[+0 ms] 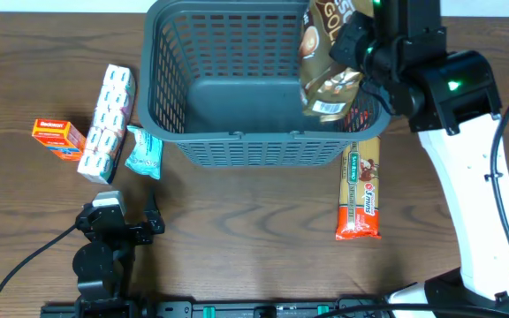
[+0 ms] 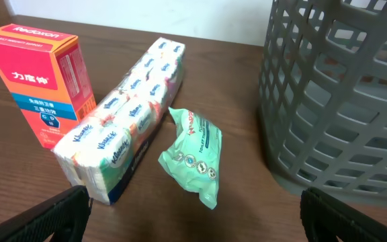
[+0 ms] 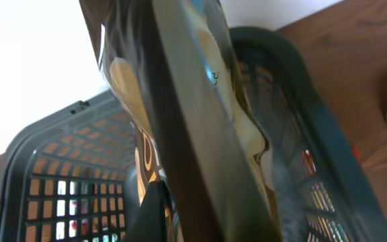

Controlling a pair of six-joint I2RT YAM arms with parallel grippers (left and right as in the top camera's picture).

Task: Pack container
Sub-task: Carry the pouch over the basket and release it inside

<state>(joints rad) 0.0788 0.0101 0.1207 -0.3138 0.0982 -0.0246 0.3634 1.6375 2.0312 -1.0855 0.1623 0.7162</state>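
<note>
The dark grey basket [image 1: 237,88] stands at the back middle of the table. My right gripper [image 1: 360,49] is shut on a brown and gold coffee bag [image 1: 325,62] and holds it over the basket's right side. In the right wrist view the bag [image 3: 200,114] fills the frame above the basket [image 3: 52,175]. My left gripper [image 1: 122,225] is open and empty near the front left. In the left wrist view it [image 2: 193,215] faces a green wipes pack [image 2: 193,154] and the basket wall [image 2: 341,94].
Left of the basket lie a long tissue multipack [image 1: 107,124], an orange box [image 1: 58,137] and the green wipes pack [image 1: 144,152]. A long pasta pack [image 1: 359,190] lies in front of the basket's right corner.
</note>
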